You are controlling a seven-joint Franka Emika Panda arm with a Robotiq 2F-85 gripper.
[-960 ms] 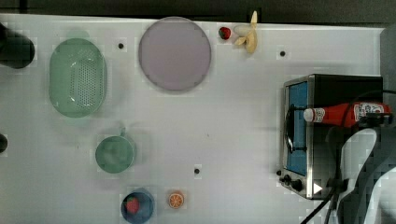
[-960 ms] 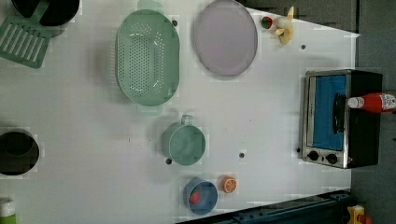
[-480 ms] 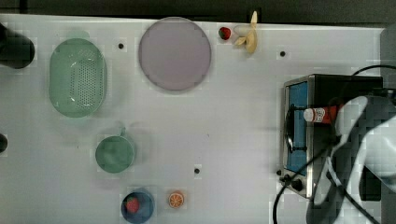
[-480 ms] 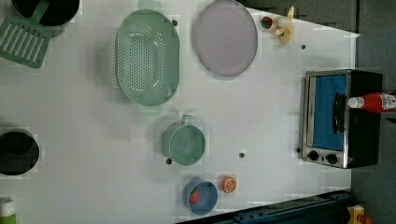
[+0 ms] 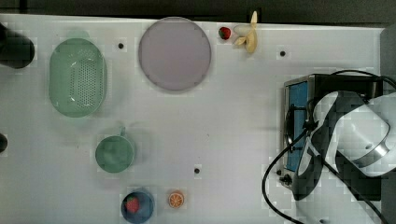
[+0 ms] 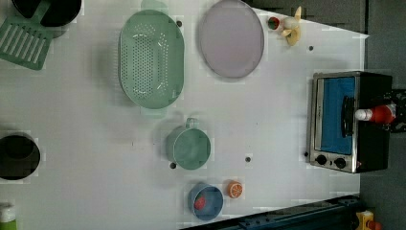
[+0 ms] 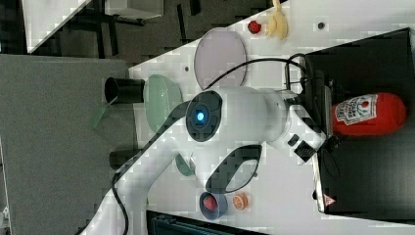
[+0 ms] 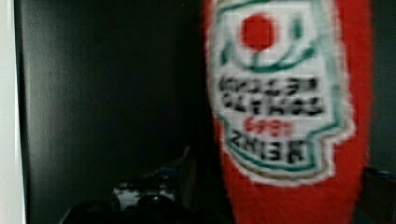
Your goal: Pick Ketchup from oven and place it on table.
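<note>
White table (image 5: pixel 224 130) with a few small dark holes, ending at the top view's top against a dark strip of floor. Grey flooring beyond the far edge in the right view.

At the top view's far left, a black round object (image 5: pixel 14 49) cut off by the frame; too dark to name. In the left view's upper left corner, a black pan (image 6: pixel 48 9) cropped at the top, with a green slotted spatula (image 6: pixel 24 40) touching it. Lower down, another black round vessel (image 6: pixel 16 155).

Next to the right in the top view, a green colander (image 5: pixel 77 77), then a green cup (image 5: pixel 114 153) below it. Near the top view's bottom, a blue bowl (image 5: pixel 137 205) holding a strawberry, with an orange half (image 5: pixel 176 199) just beside it. Further right, a lilac plate (image 5: pixel 174 53), then a second strawberry (image 5: pixel 224 32) and a peeled banana (image 5: pixel 250 37) near the table's edge.

At the top view's right, the oven (image 5: pixel 299 93), blue glass door partly showing, its roof mostly hidden under the white arm (image 5: pixel 355 135) and a looping black cable.

Ketchup (image 6: pixel 378 114) lying on its side on the oven's black roof, white cap toward the door side in the left view. In the right view, red body and label (image 7: pixel 369 115) plain to see, cap end hidden behind the wrist. Blurred and very close in the wrist view (image 8: pixel 289 116), cropped at both ends.

Gripper (image 7: pixel 329 139) close to the bottle's cap end in the right view, fingers hard to make out among dark parts. Spread to full width, with no clasp on the bottle to be seen.
</note>
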